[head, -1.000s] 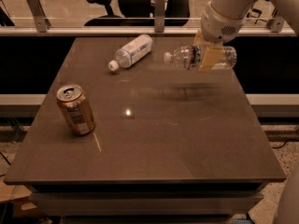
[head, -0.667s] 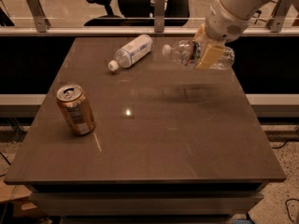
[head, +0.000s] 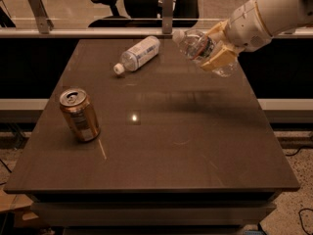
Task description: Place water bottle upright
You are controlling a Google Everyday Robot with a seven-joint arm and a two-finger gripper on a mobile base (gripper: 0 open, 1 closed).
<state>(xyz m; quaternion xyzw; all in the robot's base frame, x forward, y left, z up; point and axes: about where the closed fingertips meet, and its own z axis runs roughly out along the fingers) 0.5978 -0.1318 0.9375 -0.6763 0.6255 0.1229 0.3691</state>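
Water bottle (head: 193, 44) hangs in the air above the far right part of the table (head: 186, 146), pinched across its middle by the gripper (head: 215, 50), whose tan fingers (head: 221, 60) are pressed against the ribbed plastic on either side. The bottle is tilted. Its white cap (head: 178, 35) points up and to the left of the gripper, and its base sticks out below and to the right of it. A hold at the middle likely keeps the weight balanced on both sides of the fingers, so the bottle can be swung round without slipping.

The base is not yet facing down, so I judge that the bottle needs more turning before it can be lowered to stand on its base. The tabletop directly under the gripper looks free, which would suit a set-down there.

Left of the gripper and lower, a second bottle (head: 139, 54) with a wide white label lies on its side on the table. Well to the left and nearer the camera, a gold can (head: 79, 114) stands upright. Both are well apart from the gripper and look unlikely to get in the way.
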